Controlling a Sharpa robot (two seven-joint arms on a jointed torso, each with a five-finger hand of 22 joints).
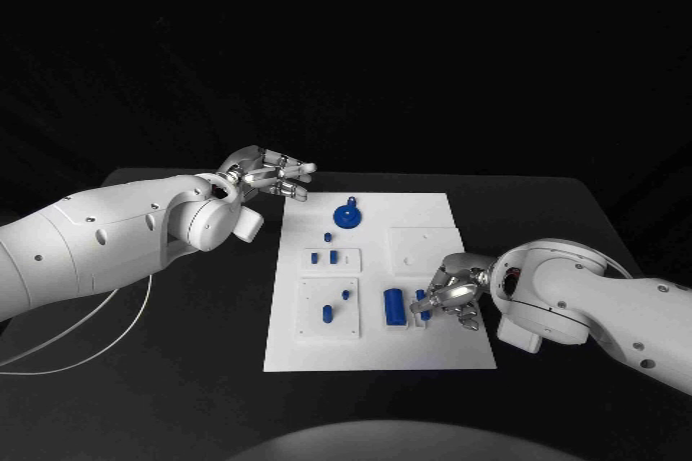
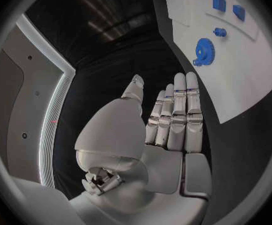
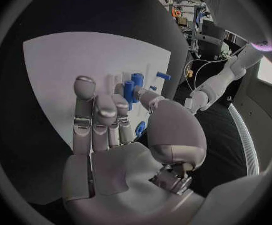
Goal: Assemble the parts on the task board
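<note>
The white task board (image 1: 433, 346) lies in the middle of the black table. At its far end rests a blue gear (image 1: 348, 216) (image 2: 203, 51). Small blue parts (image 1: 325, 256) sit on a raised plate, with two more (image 1: 335, 304) on the plate nearer me. Right of them stands a blue block (image 1: 392, 306) (image 3: 137, 80). My right hand (image 1: 456, 291) (image 3: 114, 130) hovers at the board's right side, thumb and fingertips pinching a small blue peg (image 1: 421, 300) (image 3: 128, 89) beside the block. My left hand (image 1: 268, 175) (image 2: 167, 120) hangs off the board's far left corner, fingers straight, holding nothing.
A blank raised plate (image 1: 426, 243) sits on the board's right half, just beyond my right hand. A white cable (image 1: 101, 331) loops over the table at the left. Bare black table surrounds the board on every side.
</note>
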